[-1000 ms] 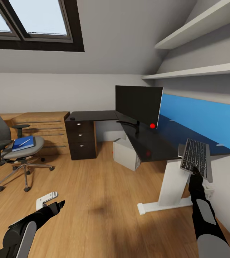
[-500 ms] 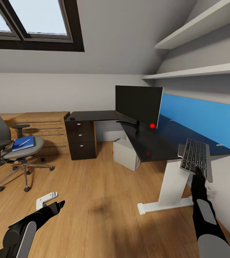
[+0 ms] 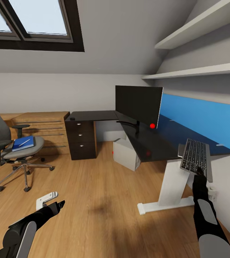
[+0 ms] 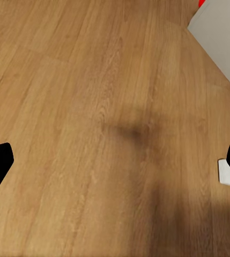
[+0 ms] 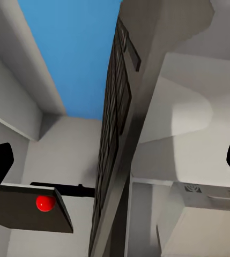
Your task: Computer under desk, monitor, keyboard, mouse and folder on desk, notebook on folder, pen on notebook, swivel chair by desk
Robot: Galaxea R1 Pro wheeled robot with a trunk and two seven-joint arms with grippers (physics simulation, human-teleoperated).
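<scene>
Keyboard: at the desk's near right end, tilted, its near end overhanging the edge.
Handling: likely light, stiff, slim (prone to tipping); best taken by a long edge.
Right gripper: at its near end; clenched or released, I cannot tell.
Left gripper: low over the floor, fingers spread, empty.
Desk: glossy black, probably slippery.
Room: monitor further along; folder on swivel chair, far left.

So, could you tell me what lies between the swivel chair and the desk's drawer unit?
The head view shows a light wooden drawer chest behind bare wooden floor.
</scene>
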